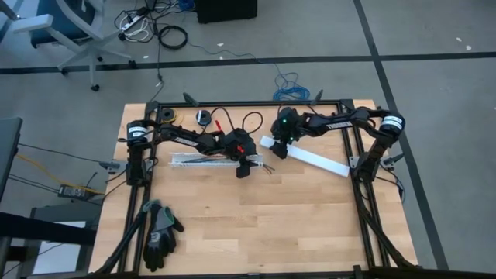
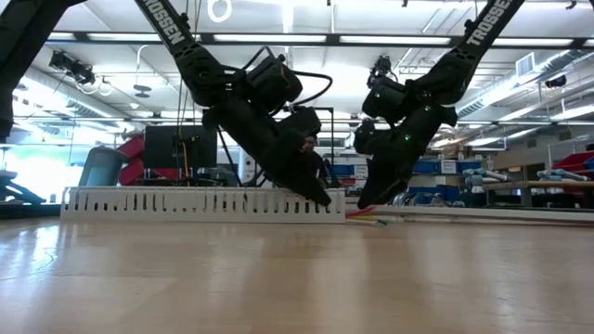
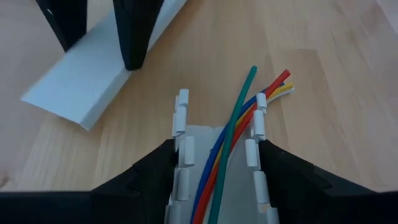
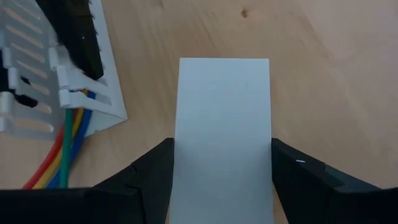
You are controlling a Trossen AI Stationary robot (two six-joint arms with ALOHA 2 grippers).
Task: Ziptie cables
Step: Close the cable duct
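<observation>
Cables (image 3: 231, 140) lie in slotted white duct (image 1: 203, 160) mid-worktop, ends poking out. Left gripper (image 3: 214, 180) fingers straddle duct, prob. gripping it. Right gripper (image 4: 222, 180) fingers hold flat white cover (image 4: 224, 118). Next: align cover over duct

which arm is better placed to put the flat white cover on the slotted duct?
Right. Its pincer already straddles the flat white cover, right beside the slotted duct. The left pincer straddles the duct end where the cables stick out.
</observation>
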